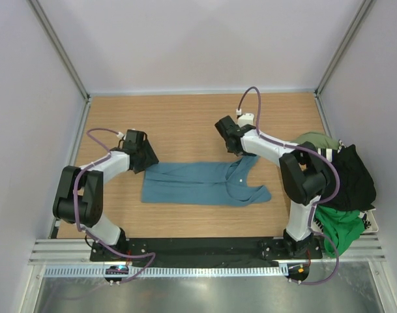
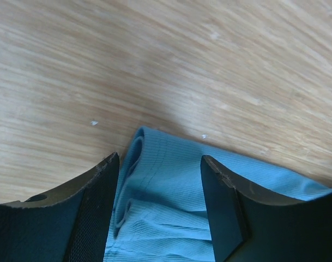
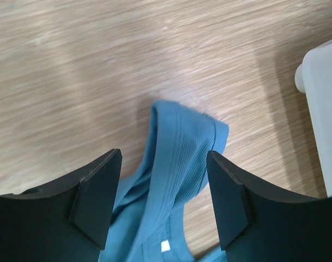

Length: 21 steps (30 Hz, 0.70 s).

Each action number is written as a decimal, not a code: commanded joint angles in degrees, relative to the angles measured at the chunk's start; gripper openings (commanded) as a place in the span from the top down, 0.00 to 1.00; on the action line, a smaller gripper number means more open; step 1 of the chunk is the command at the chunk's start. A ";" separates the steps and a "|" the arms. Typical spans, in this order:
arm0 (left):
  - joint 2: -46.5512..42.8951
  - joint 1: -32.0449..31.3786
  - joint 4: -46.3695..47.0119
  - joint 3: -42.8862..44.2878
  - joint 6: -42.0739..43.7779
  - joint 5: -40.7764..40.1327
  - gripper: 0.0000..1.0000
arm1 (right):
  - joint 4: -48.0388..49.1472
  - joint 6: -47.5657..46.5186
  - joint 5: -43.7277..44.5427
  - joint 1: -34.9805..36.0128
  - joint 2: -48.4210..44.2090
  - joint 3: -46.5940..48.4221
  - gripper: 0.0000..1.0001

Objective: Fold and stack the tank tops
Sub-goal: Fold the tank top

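Observation:
A teal blue tank top (image 1: 205, 184) lies flat on the wooden table, folded lengthwise, hem to the left and straps to the right. My left gripper (image 1: 143, 155) hovers at its far left corner. In the left wrist view that gripper (image 2: 160, 164) is open, and the folded teal corner (image 2: 166, 191) lies loose on the wood between the black fingers (image 2: 95, 213). My right gripper (image 1: 232, 141) is at the far right strap end. It (image 3: 163, 161) is open too, with the teal strap (image 3: 182, 147) lying unpinched between its jaws.
A heap of other tank tops sits at the right edge: black (image 1: 352, 176), green (image 1: 339, 233) and olive (image 1: 318, 139), partly on a white tray (image 1: 371, 222). A white object (image 3: 324, 109) shows at the right of the right wrist view. Walls enclose the table.

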 commanded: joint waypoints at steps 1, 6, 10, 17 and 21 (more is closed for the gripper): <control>1.41 -0.14 1.94 1.69 0.52 1.22 0.38 | -1.92 0.15 3.47 -1.81 1.65 3.97 0.30; 2.47 -0.14 2.55 1.52 0.52 1.57 0.41 | -1.04 -0.73 1.28 -3.66 3.32 4.50 0.31; 2.30 -0.14 2.55 1.34 0.79 1.40 0.48 | 0.10 -0.56 0.66 -3.75 2.72 3.10 0.50; 2.12 -0.14 2.46 1.34 1.23 1.05 0.68 | 3.17 0.85 2.06 -3.84 -3.43 -2.70 0.97; 2.56 -0.14 2.02 1.69 1.40 0.43 0.75 | 7.73 1.81 2.33 -3.84 -9.75 -8.85 0.99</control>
